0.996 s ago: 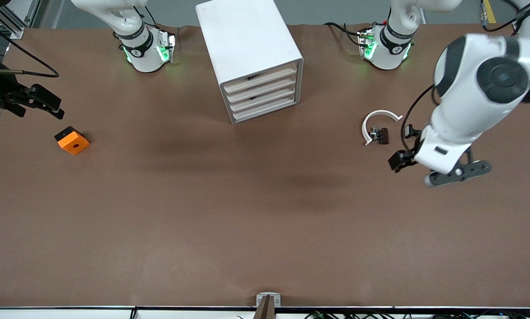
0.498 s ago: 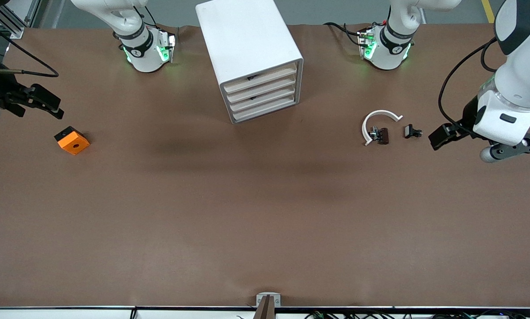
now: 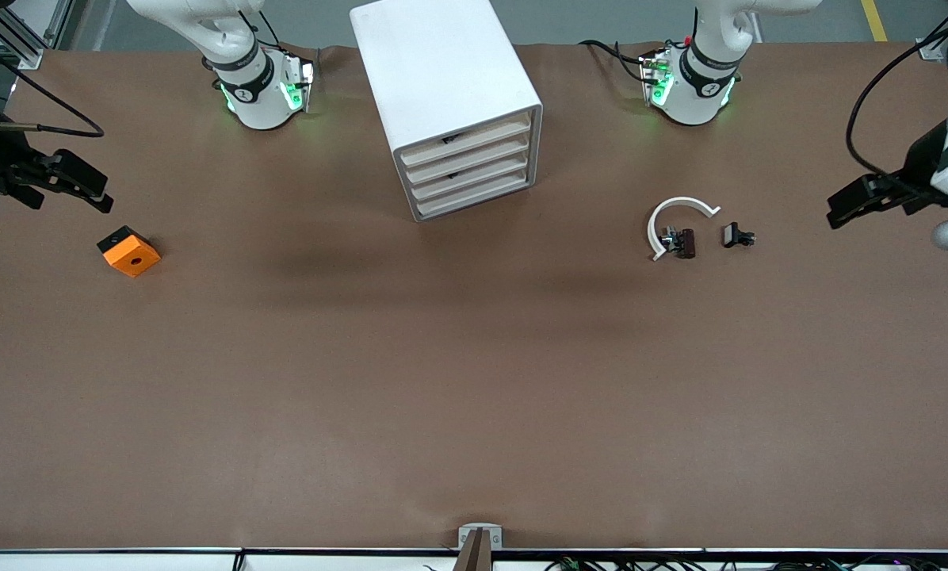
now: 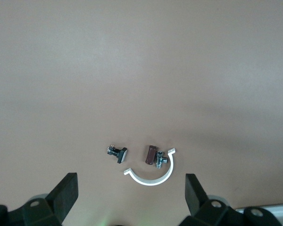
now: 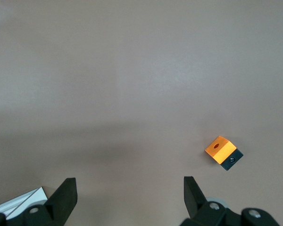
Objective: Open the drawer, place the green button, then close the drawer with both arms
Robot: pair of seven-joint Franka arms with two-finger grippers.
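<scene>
Here, as the scene reads from the right arm's end to the left arm's end:

Right gripper: it hangs at mid-height on the edge of the front view, over the table at the right arm's end. The right wrist view shows what the front view does not: its fingers are spread wide with nothing between them.

Orange block: it lies on the table just below the right gripper in the front view, nearer the camera. The right wrist view also shows its black end and the hole in its orange face.

Cabinet: it stands upper centre in the front view, between the two arm bases, white and turned slightly askew. The right wrist view shows a corner of its front.

Drawer: it is third down of four beige fronts, pushed in level with the others. Only the front view shows it whole.

White arc: it lies on the table toward the left arm's end, at mid-height of the front view. A brown clip sits just inside its curve. The left wrist view shows the arc and the clip touching or nearly so.

Black clip: it lies just beside the arc, apart from it, toward the left arm's end; the left wrist view also shows it.

Left gripper: it hangs at the frame's edge over the left arm's end of the table, holding nothing. The left wrist view shows its fingers wide apart.
</scene>
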